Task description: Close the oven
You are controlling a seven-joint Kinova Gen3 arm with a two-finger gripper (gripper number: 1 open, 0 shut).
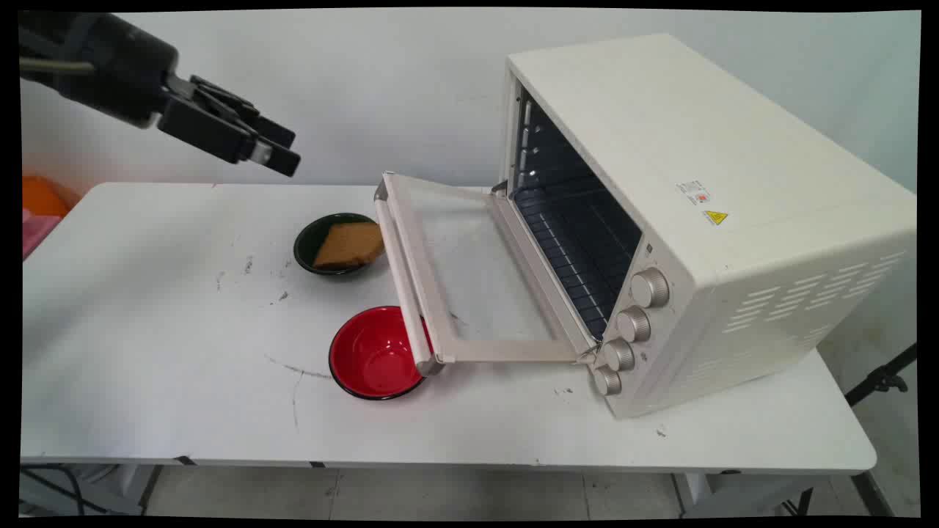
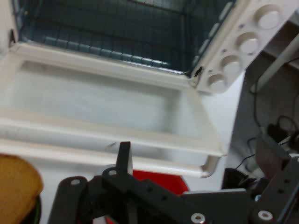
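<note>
Two bowls flank the open oven door [image 1: 469,271]; you see the end effector [image 1: 282,155] high, far left, holding nothing, fingers open.

A plain white wall [image 1: 381,95] rises behind the white table [image 1: 161,381]. Left of the table sit orange and pink bins [image 1: 37,209]. Below the table lies grey tiled floor [image 1: 440,495]; a black stand [image 1: 880,378] leans to its right.

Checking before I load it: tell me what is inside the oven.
Through the open door the oven shows a wire rack with nothing on it. The cavity's far right end is hidden behind the front panel.
</note>
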